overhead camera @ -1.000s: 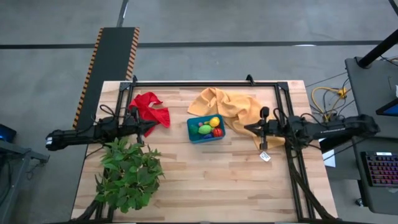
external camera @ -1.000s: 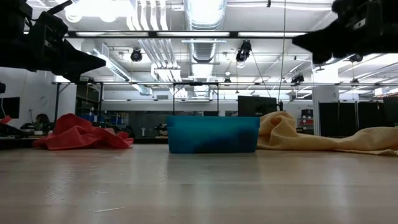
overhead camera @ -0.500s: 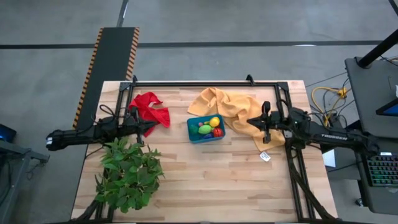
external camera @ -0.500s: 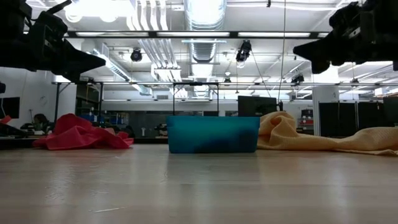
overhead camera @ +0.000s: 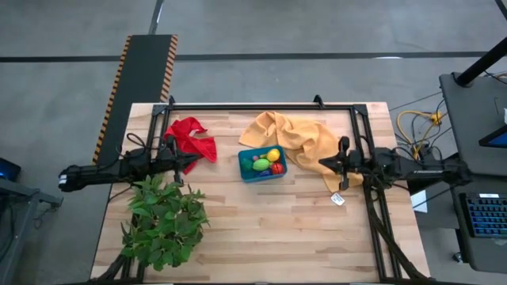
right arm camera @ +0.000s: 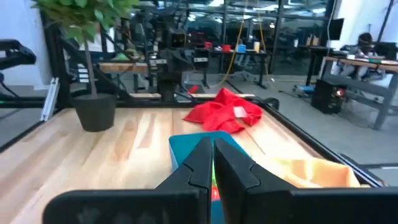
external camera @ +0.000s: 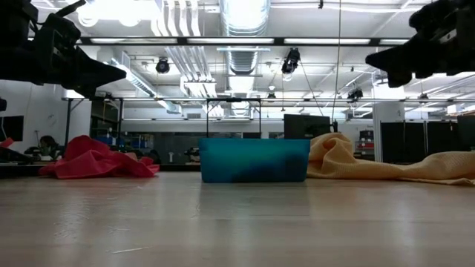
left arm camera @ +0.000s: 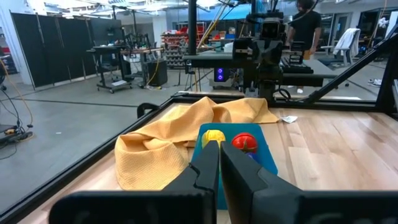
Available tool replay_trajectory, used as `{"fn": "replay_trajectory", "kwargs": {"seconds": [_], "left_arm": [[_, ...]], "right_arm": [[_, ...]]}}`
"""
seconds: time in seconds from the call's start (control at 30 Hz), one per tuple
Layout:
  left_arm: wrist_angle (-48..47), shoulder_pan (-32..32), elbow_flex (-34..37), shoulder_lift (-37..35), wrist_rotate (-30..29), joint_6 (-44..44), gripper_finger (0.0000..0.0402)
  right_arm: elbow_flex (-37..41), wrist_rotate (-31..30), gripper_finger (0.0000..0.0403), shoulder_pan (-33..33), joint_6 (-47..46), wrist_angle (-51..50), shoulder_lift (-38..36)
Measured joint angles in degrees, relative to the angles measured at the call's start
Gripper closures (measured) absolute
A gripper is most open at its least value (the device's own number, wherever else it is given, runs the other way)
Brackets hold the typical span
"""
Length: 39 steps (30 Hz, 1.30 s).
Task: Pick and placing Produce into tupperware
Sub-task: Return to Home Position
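The teal tupperware [overhead camera: 262, 164] stands on its base at the middle of the table, also in the low view [external camera: 254, 159]. Inside it lie a yellow piece of produce [overhead camera: 274, 155], a light green one [overhead camera: 261, 165] and a red one [overhead camera: 276, 168]. My left gripper [overhead camera: 192, 161] is shut and hangs in the air to the left of the container, pointing at it [left arm camera: 219, 152]. My right gripper [overhead camera: 322, 164] is shut too and hovers to its right, over the mustard cloth, well above the table [external camera: 371, 57]. Its wrist view looks along the shut fingers [right arm camera: 211, 149] at the container [right arm camera: 193, 144].
A mustard-yellow cloth [overhead camera: 297, 138] lies crumpled right of and behind the container. A red cloth [overhead camera: 192, 138] lies on the left by the left arm. A leafy potted plant [overhead camera: 162, 218] stands at the near left. A small white tag [overhead camera: 338, 199] lies near the right arm.
My right gripper has drawn back a little toward the table's right edge and come slightly lower, staying shut, while its arm swung about behind it. The left arm, the container and the produce have kept still.
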<state>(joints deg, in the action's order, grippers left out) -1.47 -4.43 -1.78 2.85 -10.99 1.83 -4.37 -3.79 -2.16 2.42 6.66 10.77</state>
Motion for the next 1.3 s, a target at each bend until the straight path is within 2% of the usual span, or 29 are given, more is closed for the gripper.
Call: {"fn": "replay_trajectory", "kwargs": {"seconds": [0.13, 0.33, 0.57, 1.03, 1.3], "left_arm": [[0.0, 0.0, 0.0, 0.1, 0.0, 0.0, 0.0402], [-0.3, 0.0, 0.0, 0.0, 0.5, -0.1, 0.0402], [-0.9, 0.0, 0.0, 0.0, 3.9, -2.5, 0.0402], [-0.7, 0.0, 0.0, 0.4, 4.2, -1.6, 0.0402], [-0.2, 0.0, 0.0, 0.5, 4.2, -1.5, 0.0402]], "right_arm": [[2.3, -1.8, 0.0395, 0.6, -0.2, -2.6, -3.6], [3.3, -1.0, 0.0394, 0.6, -0.7, -6.3, -10.6], [3.3, -0.3, 0.0394, 0.7, -1.8, -7.0, -9.4], [3.3, -0.5, 0.0394, 0.6, 0.0, -6.3, -9.2], [3.3, -0.4, 0.0394, 0.6, -2.0, -6.3, -9.2]]}}
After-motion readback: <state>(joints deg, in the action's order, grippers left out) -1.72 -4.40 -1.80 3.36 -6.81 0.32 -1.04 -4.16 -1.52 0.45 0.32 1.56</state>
